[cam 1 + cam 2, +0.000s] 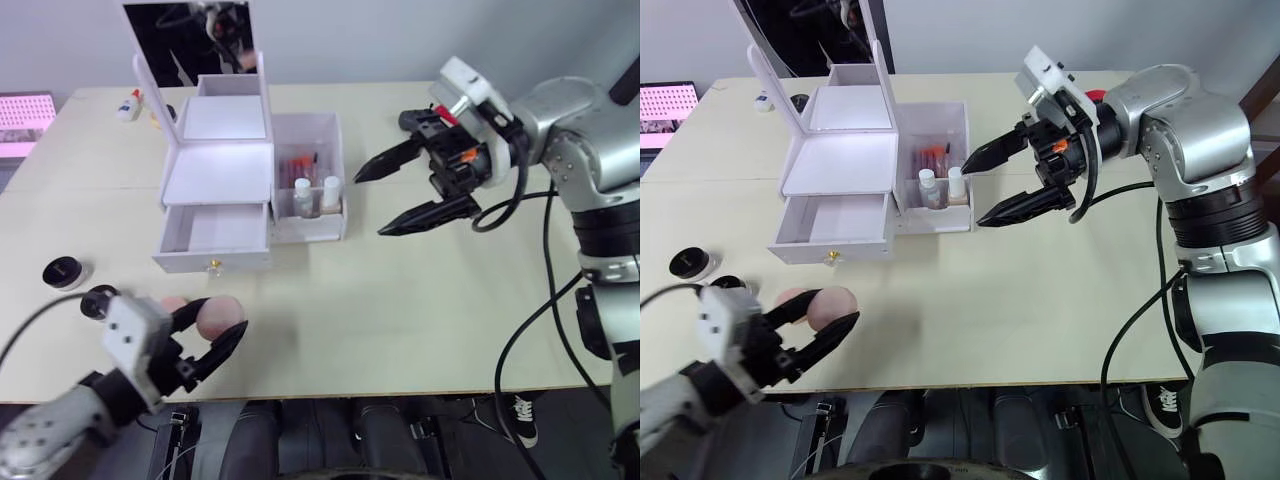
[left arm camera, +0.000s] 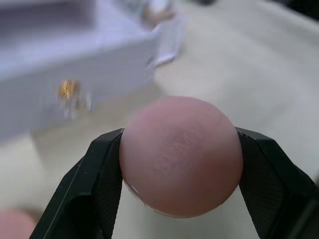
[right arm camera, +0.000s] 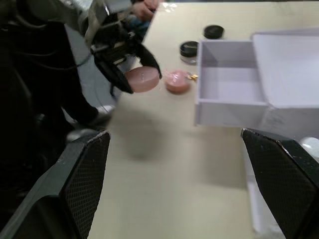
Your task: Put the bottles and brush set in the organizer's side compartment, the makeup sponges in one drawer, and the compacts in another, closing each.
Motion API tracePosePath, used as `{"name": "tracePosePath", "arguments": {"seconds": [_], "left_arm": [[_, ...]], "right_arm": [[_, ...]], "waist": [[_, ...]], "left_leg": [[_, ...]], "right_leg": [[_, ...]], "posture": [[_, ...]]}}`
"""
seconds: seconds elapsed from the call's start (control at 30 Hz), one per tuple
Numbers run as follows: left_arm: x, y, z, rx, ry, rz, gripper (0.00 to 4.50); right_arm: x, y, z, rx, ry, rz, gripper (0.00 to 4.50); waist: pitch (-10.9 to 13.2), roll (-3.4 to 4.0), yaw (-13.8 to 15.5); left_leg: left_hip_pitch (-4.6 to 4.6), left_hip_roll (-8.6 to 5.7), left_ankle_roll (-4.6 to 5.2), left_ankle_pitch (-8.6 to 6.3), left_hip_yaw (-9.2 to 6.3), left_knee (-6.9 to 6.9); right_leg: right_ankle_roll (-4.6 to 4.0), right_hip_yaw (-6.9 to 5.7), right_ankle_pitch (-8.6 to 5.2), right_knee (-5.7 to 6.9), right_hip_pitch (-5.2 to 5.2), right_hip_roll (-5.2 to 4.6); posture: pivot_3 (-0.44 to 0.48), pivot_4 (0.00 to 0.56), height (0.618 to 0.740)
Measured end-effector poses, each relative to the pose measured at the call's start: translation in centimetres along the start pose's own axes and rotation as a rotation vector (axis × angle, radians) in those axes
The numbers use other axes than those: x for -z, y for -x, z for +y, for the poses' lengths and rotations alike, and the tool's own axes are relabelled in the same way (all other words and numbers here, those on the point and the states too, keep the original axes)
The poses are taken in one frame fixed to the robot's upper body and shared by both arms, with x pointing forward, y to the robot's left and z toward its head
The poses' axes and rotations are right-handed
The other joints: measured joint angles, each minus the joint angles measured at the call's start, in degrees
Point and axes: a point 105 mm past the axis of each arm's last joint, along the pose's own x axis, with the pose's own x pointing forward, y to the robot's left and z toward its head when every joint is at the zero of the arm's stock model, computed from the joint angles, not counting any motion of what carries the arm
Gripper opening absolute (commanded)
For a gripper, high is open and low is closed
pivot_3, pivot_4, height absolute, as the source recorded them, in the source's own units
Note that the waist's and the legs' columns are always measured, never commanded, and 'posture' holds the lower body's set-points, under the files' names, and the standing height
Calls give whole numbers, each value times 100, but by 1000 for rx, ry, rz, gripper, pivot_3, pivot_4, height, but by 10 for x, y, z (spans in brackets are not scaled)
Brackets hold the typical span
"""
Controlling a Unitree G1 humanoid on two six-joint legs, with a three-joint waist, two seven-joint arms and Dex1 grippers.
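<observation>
Pink makeup sponge (image 2: 180, 155) is sitting clamped between the two black fingers of the left gripper (image 1: 208, 340), lifted just above the table (image 1: 400, 300) near its front edge. Second pink sponge (image 3: 177, 81) is lying on the table right beside it, toward the organizer. Two black compacts (image 1: 65, 271) are resting at the table's left side, apart from the sponges. Farther back, the white organizer (image 1: 220, 180) is standing with its lower drawer (image 1: 215, 235) pulled open, gold knob facing front. Its side compartment (image 1: 310, 180) is holding two small white-capped bottles (image 1: 303, 196) and the brush set (image 1: 298, 163) behind them. Right gripper (image 1: 400, 195) is hovering just right of that compartment, jaws spread wide apart, holding nothing. Mirror lid (image 1: 195, 50) is standing upright at the back.
</observation>
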Motion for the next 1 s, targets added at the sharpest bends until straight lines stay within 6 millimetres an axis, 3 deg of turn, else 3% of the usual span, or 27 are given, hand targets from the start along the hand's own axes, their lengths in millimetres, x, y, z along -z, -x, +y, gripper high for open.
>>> {"name": "tracePosePath", "arguments": {"seconds": [0.07,0.2,0.33,0.57,0.73,1.0], "left_arm": [[-26,0,12,21,-61,-11,2709],[-60,-4,52,-70,-77,15,2709],[-76,-5,80,-175,-55,28,2709],[-51,-29,99,-237,29,113,2709],[-35,-42,101,-246,66,128,2709],[-21,-46,104,-264,80,139,2709]], "right_arm": [[-1,-4,0,-19,-5,-16,4500],[-3,-4,0,-14,-3,-36,4500],[-1,-1,1,18,-6,-50,4500],[1,2,-2,66,-2,-55,4500],[0,3,-3,80,5,-49,4500],[0,4,-5,103,13,-38,4500]], "waist": [[3,6,13],[6,7,-4],[6,6,-13],[8,9,-9],[8,6,3],[8,4,2]], "left_leg": [[-1,-2,0,0,1,2],[-9,-2,1,1,6,-4],[-4,-1,1,1,11,-38],[-3,0,-10,7,11,-43],[-3,0,-19,13,10,-41],[-3,0,-22,14,9,-40]], "right_leg": [[0,0,0,0,3,-2],[2,1,-1,2,-3,0],[12,4,-5,4,-15,5],[13,8,-5,11,-20,11],[12,8,-4,10,-16,10],[12,8,-3,12,-16,10]], "posture": [[0,150,740],[0,150,740],[0,150,740],[0,150,740],[0,150,740],[0,150,740]]}}
